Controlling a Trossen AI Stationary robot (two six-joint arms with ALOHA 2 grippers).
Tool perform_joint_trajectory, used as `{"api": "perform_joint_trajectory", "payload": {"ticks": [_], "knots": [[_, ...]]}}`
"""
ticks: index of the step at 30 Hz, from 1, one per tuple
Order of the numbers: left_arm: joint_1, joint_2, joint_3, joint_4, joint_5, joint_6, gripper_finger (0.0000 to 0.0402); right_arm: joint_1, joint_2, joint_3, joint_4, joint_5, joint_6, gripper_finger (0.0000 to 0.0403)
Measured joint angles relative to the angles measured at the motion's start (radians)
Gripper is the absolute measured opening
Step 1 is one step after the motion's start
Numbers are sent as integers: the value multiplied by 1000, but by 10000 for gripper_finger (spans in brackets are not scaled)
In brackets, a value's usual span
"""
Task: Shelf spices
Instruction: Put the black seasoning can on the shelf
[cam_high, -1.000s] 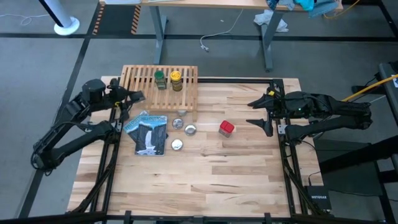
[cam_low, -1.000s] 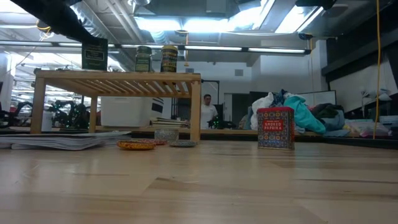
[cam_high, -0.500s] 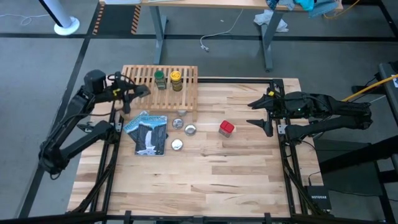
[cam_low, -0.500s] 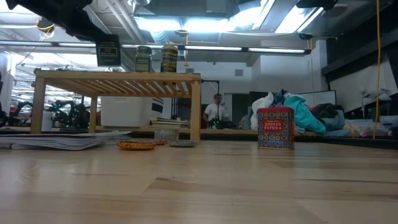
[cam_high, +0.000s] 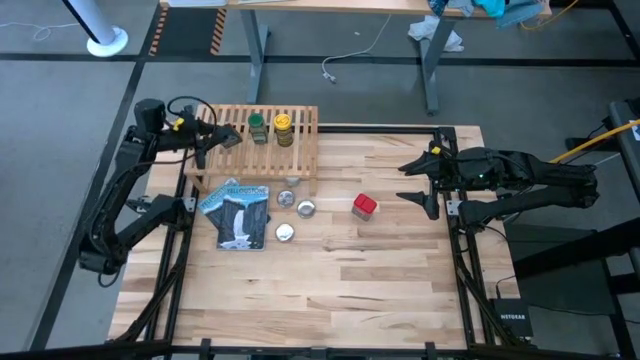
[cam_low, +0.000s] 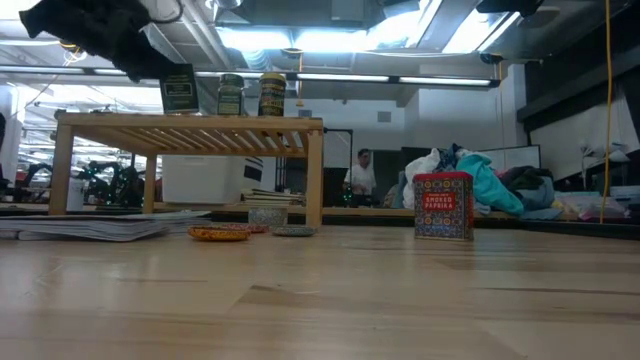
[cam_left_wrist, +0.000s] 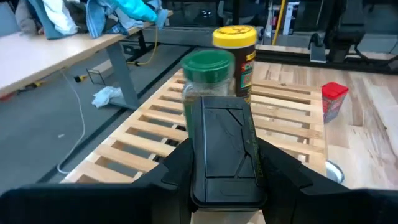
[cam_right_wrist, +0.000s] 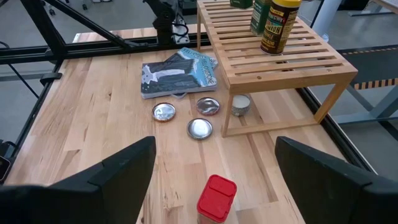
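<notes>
- The left gripper (cam_high: 222, 138) is clenched on the black tin (cam_left_wrist: 225, 149), holding it just above the shelf (cam_high: 302, 150) at the nine o'clock end of the slats.
- The green-capped jar (cam_high: 257, 126) and yellow-capped jar (cam_high: 284, 127) stand side by side on the shelf, toward its twelve o'clock edge.
- The red tin (cam_high: 364, 206) sits on the table (cam_high: 340, 280), at four o'clock from the shelf.
- The right gripper (cam_high: 411, 180) waits at the table's three o'clock edge, fingers spread and holding nothing.

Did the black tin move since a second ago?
Yes. In the low view the black tin, held by the left gripper, has moved toward the green-capped jar on the shelf.
</notes>
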Motion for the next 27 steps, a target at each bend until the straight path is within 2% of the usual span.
{"api": "perform_joint_trajectory", "payload": {"ticks": [9, 20, 27], "knots": [[97, 93, 0, 0, 105, 19, 116, 0, 0, 0, -1, 0, 0, 335], [104, 90, 0, 0, 122, -63, 117, 0, 0, 0, -1, 6, 0, 335], [105, 90, 0, 5, 120, -85, 183, 0, 0, 0, -2, 0, -1, 335]]}}
